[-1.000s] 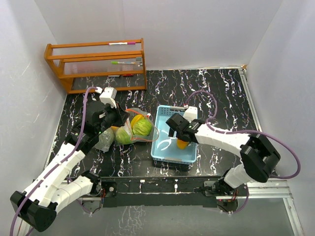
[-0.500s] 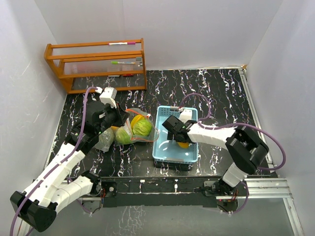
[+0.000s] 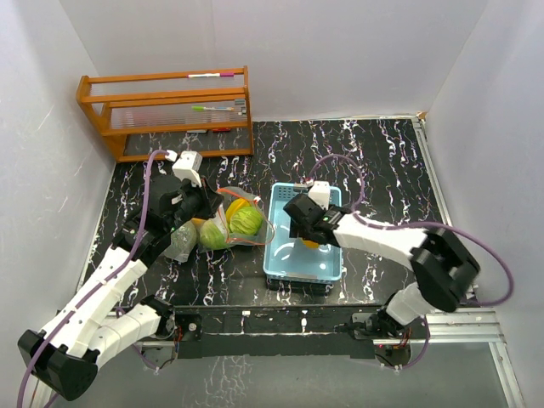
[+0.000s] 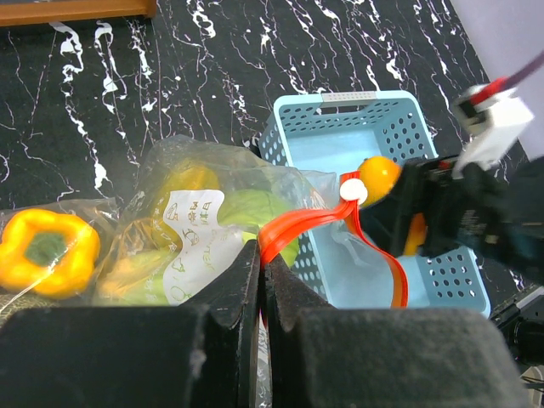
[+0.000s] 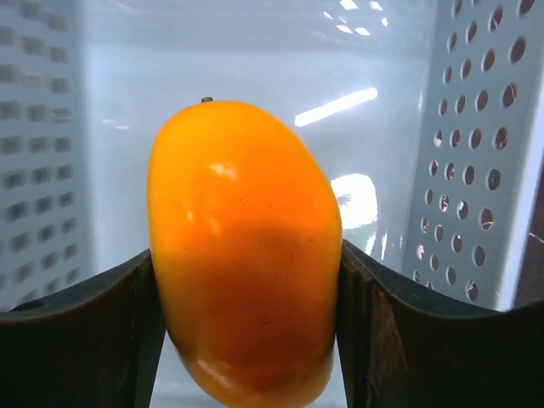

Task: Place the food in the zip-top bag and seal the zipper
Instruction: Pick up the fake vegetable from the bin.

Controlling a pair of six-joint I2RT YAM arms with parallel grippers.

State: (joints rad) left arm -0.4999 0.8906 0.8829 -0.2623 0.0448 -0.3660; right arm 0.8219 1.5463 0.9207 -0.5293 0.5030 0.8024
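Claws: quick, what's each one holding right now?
Left claw: closed, pinching the edge of the zip-top bag.
Right claw: closed on the orange toy fruit, inside the light-blue basket.

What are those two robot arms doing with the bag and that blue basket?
They are packing toy food into a clear zip bag. The left tool is pinched shut on the bag's edge by the red zipper, which is not sealed yet. A green cabbage is already inside the bag. The right tool is down in the blue basket, with a finger pressed on each side of an orange fruit.
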